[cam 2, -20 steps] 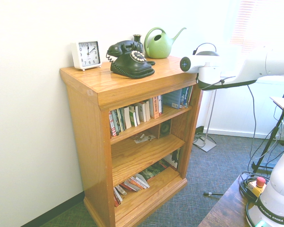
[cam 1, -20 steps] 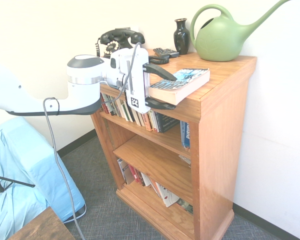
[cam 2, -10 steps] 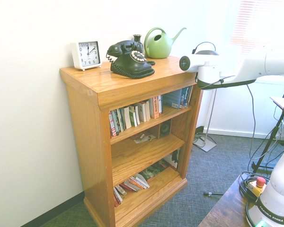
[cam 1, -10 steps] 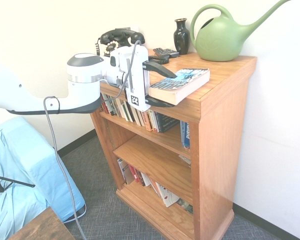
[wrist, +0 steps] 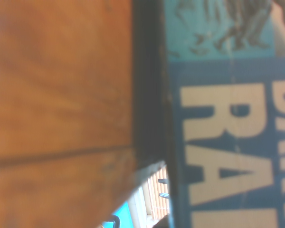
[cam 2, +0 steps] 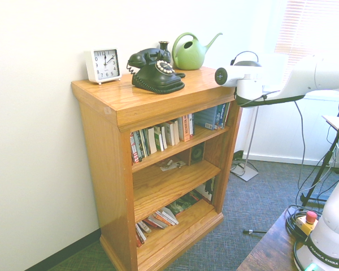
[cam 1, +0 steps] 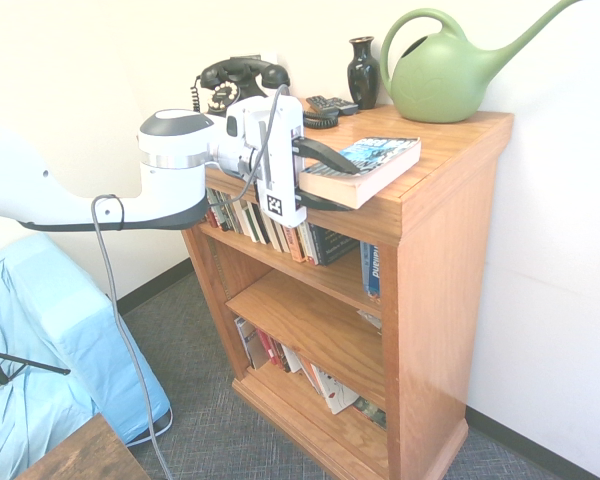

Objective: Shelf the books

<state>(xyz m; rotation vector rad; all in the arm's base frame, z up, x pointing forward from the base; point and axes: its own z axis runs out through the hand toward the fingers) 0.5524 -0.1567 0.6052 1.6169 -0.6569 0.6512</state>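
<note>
While the book is lying flat on the shelf's top slab, near its front edge and jutting slightly past it, the claw is reaching in level from the side. 1 black finger is lying over the blue cover and the other is passing beneath the overhanging corner, so the jaws are bracketing the book's near end at a moderate gap; whether they are actually pressing on it, I cannot tell. In the wrist view the book is filling one side with large white lettering on blue, beside the orange-brown wood of the slab. Farther back on the slab, a black telephone, a dark vase and a green watering can are standing. In the second exterior view a white clock is sitting at the slab's far corner. A row of books is filling the upper level.
</note>
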